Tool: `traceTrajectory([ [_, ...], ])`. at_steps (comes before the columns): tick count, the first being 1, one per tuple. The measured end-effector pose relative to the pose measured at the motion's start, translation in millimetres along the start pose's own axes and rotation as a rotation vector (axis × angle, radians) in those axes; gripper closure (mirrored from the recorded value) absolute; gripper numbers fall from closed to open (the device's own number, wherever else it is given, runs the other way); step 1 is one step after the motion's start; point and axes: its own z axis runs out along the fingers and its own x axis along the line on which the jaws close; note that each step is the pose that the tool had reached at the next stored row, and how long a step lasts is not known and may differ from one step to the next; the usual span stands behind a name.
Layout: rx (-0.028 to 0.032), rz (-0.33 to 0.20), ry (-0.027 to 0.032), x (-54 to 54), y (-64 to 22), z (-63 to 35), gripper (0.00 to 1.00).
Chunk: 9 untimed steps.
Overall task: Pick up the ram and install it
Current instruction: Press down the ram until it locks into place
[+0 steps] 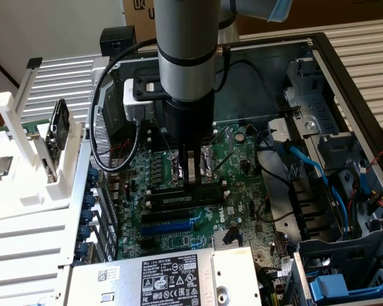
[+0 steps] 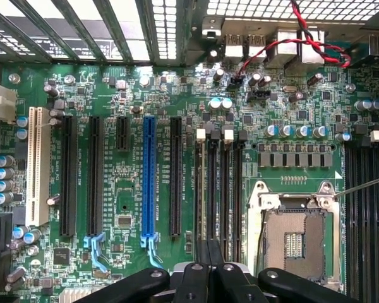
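You have the gripper (image 1: 191, 171) at centre frame of the exterior view, fingers pressed together above the motherboard (image 1: 242, 159); the ram (image 1: 185, 199) lies in a black slot just below its tips

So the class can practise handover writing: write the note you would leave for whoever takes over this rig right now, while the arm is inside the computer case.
Hand: shut, fingertips pointing down onto the motherboard at the memory slots, beside the open CPU socket.
Ram: a long dark stick lies along the slot row directly under the fingertips; the hand seems to be pressing on it, not gripping it.
Done: ram picked up and brought to the slots.
Left: whether it is fully seated and latched cannot be told; check that first.
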Motion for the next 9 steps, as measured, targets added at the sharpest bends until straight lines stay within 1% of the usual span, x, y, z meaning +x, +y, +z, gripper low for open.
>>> traceTrajectory([
  [9,0.0001,0.000,0.0029,0.1,0.1,1.5,0.90],
])
